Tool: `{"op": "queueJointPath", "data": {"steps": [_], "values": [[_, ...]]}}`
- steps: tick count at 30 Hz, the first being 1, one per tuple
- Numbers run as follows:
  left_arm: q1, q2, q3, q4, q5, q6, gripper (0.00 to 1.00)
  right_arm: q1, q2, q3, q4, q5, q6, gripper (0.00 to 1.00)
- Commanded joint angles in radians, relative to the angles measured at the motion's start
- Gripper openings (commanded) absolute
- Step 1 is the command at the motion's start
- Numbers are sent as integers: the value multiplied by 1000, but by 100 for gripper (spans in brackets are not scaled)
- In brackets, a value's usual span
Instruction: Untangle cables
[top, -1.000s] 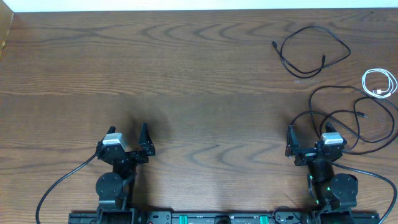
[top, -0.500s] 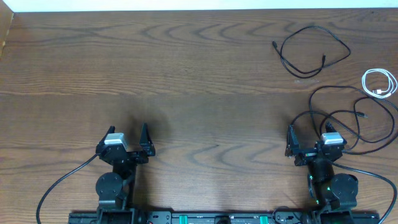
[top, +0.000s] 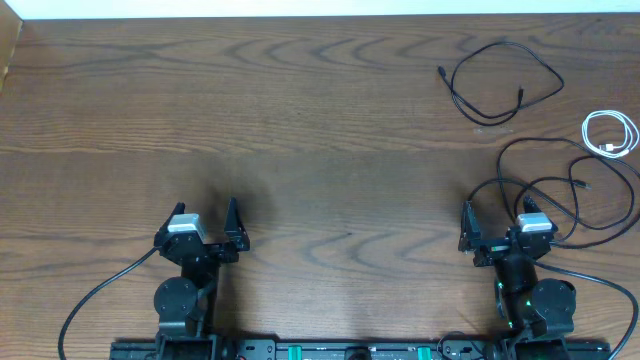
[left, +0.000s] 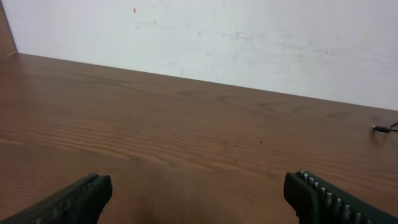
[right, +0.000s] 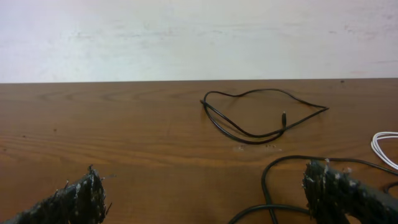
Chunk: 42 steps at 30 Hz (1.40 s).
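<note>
The three cables all sit on the right half of the wooden table (top: 300, 130), only the far black one apart from the others. One black cable (top: 521, 96) lies in a loose open loop far out at about one o'clock, both plug ends resting inside or beside its own curve. From the right wrist it shows as a flat loop (right: 284, 117) well ahead on the wood.

The short white cable (top: 608, 147) is coiled small at two o'clock, hard against the right edge, and only its rim (right: 382, 146) peeks into the right wrist view.

The second black cable (top: 579, 182) sprawls in several crossing loops at three o'clock. Its nearest strands run close by the right gripper (top: 497, 228), and I cannot tell whether they touch it. One strand (right: 265, 177) curves between that gripper's fingers in the wrist view.

The right gripper (right: 208, 196) stands spread wide with nothing between its fingers. The left gripper (top: 205, 224), down at seven o'clock and well apart from every cable, is likewise spread wide (left: 198, 198) over bare wood.
</note>
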Motion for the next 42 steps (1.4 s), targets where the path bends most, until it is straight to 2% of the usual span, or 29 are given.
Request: {"op": "queueJointPath", "data": {"steps": [1,22,42], "values": [[2,-8,-8,-49,-25,18,94,-3,-5,-1,-8,11,-15,99],[2,-8,-8,-49,-25,18,94,-4,254,-1,-5,12,-15,99],[2,-8,-8,-49,-25,18,94,-4,264,-1,-5,11,-15,99]]}}
